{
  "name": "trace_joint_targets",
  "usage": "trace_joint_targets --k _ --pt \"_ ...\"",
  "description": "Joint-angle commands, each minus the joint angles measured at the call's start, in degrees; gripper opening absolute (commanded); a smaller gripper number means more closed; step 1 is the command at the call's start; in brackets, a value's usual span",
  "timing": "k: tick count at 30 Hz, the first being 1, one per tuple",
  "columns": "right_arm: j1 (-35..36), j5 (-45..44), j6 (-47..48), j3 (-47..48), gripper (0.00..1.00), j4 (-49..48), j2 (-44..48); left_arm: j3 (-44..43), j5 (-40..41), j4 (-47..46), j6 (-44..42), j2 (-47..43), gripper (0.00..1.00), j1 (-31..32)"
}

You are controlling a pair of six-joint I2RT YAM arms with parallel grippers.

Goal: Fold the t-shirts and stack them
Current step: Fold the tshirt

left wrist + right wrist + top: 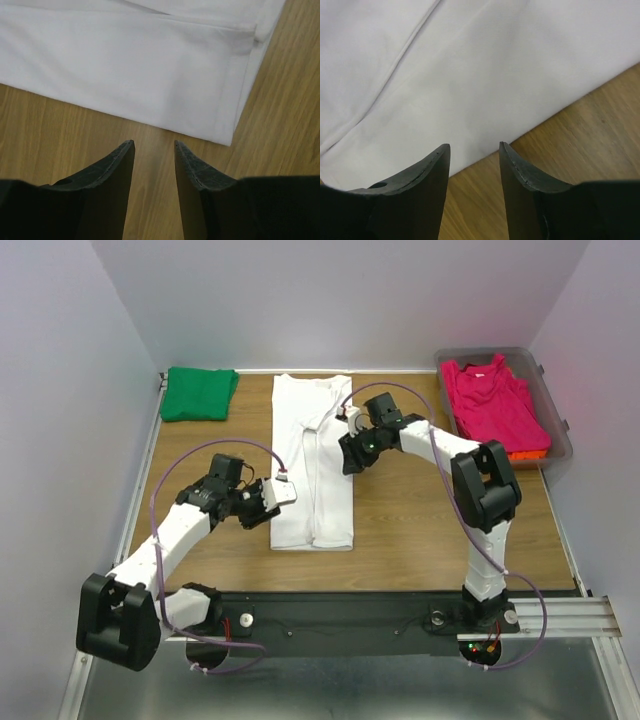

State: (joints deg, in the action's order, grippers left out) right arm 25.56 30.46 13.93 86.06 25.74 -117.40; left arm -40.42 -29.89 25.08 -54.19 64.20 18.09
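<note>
Top external: left gripper point(268, 510) and right gripper point(350, 458) both gape empty beside the white t-shirt point(312, 480); pinching one layer would unravel its fold.

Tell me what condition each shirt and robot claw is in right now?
white t-shirt, folded into a long strip, flat on the table
green t-shirt, folded, far left corner
magenta-pink t-shirt, unfolded, in the tub
orange t-shirt, under the pink one, mostly hidden
left gripper, open, empty
right gripper, open, empty
</note>
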Motion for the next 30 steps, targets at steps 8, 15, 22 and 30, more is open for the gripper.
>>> trace_joint_targets --k 8,15,22,30 --pt "6.94 -0.74 15.32 -15.01 0.55 7.57 24.66 7.54 -3.6 5.77 -17.78 -6.73 0.48 4.85" --pt "19.34 -5.85 21.75 -26.82 0.53 4.86 31.1 12.12 -1.4 2.52 -25.52 -5.94 0.46 7.58" --pt "24.62 -9.0 24.03 -33.22 0.51 -1.12 29.96 13.0 -0.87 -0.56 -27.28 -1.98 0.44 9.6" --pt "27.08 -12.44 25.09 -35.09 0.49 -6.48 27.67 13.18 0.27 -3.2 -27.02 1.18 0.43 11.36"
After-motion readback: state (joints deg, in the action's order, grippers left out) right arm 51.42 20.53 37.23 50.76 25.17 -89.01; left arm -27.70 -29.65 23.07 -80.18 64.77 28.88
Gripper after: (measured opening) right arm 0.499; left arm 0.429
